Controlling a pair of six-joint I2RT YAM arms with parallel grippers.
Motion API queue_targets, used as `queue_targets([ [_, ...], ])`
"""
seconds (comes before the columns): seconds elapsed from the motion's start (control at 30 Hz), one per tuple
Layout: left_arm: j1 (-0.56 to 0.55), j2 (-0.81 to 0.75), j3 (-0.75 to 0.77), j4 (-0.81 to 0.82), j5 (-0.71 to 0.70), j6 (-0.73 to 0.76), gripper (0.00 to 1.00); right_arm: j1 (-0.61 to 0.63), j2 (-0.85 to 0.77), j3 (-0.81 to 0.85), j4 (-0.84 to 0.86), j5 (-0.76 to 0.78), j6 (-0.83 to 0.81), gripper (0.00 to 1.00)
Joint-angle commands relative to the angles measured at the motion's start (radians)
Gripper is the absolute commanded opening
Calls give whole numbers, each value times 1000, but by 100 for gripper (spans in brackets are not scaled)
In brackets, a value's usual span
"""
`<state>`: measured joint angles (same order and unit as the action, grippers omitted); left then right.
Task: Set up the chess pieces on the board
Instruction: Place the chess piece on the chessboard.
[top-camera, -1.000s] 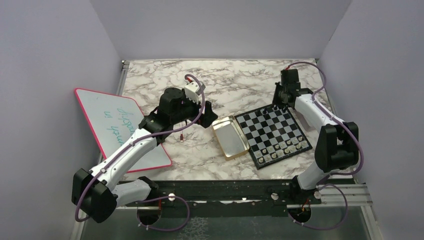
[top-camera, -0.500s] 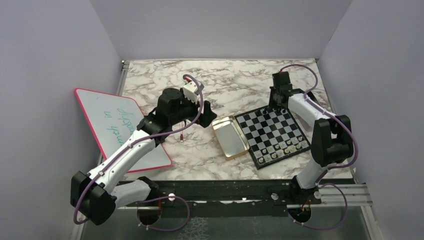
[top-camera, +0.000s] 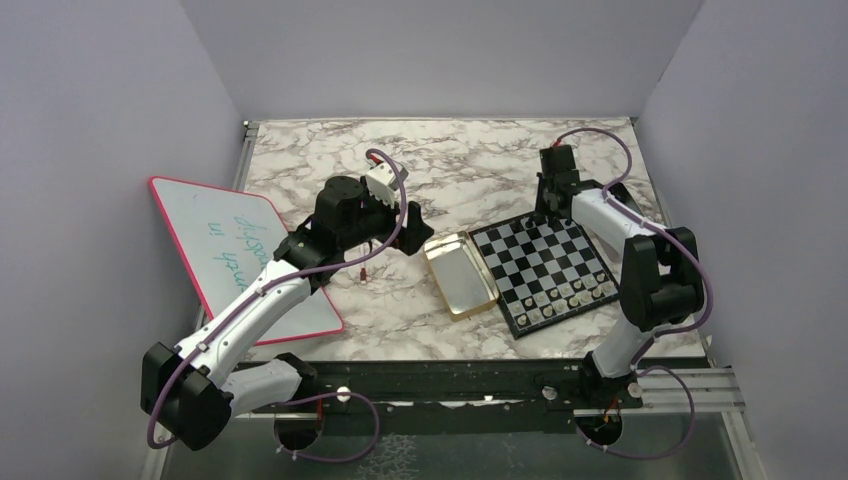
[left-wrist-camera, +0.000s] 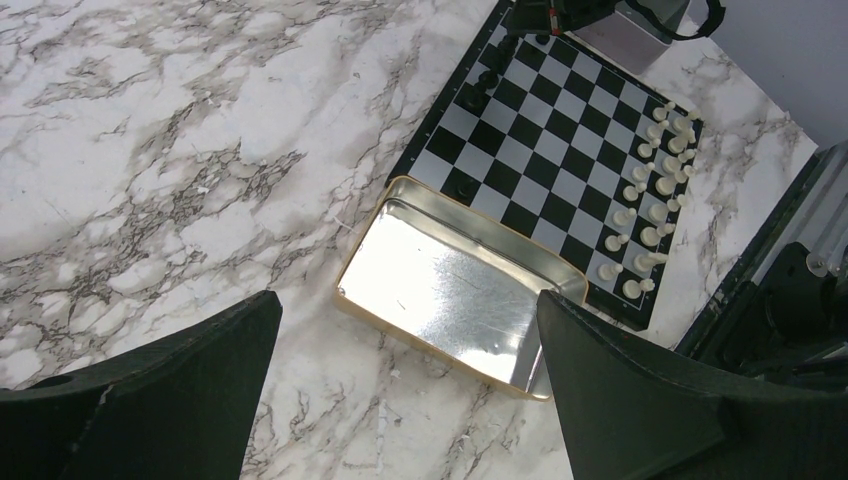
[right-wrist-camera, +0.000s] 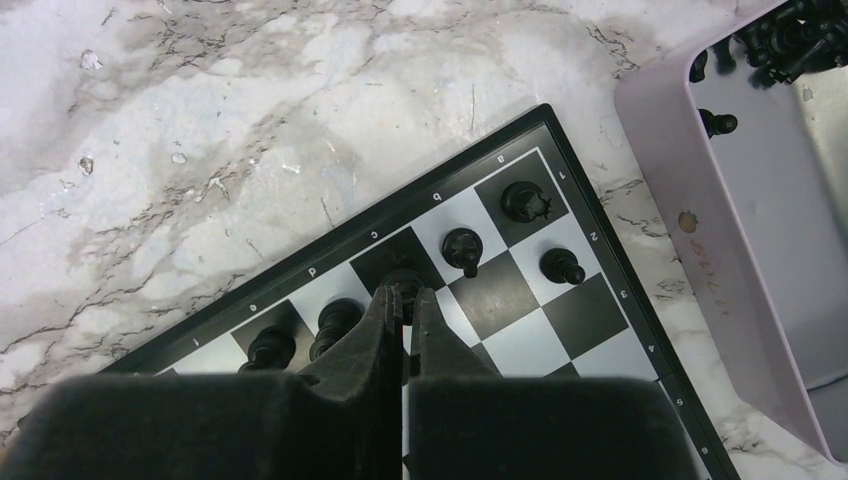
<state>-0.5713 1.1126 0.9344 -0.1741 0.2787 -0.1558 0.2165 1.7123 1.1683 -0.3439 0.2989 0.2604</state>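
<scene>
The board (top-camera: 545, 262) lies right of centre, with pale chess pieces (top-camera: 570, 294) in rows along its near edge. My right gripper (right-wrist-camera: 405, 300) is shut on a black chess piece (right-wrist-camera: 405, 283) over a back-row square two squares in from the board's far corner (right-wrist-camera: 520, 340). Other black pieces (right-wrist-camera: 524, 200) stand on squares beside it. In the top view the right gripper (top-camera: 548, 207) is at the board's far edge. My left gripper (left-wrist-camera: 408, 310) is open and empty, above the marble beside the gold tin (left-wrist-camera: 455, 290). The board (left-wrist-camera: 540, 140) also shows there.
The empty gold tin (top-camera: 460, 274) lies against the board's left side. A pale tray (right-wrist-camera: 740, 200) holding several black pieces sits just beyond the board's corner. A pink-rimmed whiteboard (top-camera: 225, 245) lies at the left. A small red object (top-camera: 363, 272) lies under the left arm.
My right gripper has moved down onto the back row. The left arm has barely moved.
</scene>
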Motion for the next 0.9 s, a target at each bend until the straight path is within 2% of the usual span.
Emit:
queue_targets([
  [0.0, -2, -10, -12, 12, -10, 4, 99, 8, 28, -11, 46, 46, -7, 1],
  [0.43, -3, -13, -9, 7, -19, 10, 99, 18, 72, 8, 18, 40, -12, 1],
  [0.67, -2, -17, -9, 2, -32, 13, 99, 21, 83, 12, 7, 30, -13, 8],
  [0.87, -2, -19, -9, 2, -33, 13, 99, 22, 82, 5, 11, 29, -3, 9],
])
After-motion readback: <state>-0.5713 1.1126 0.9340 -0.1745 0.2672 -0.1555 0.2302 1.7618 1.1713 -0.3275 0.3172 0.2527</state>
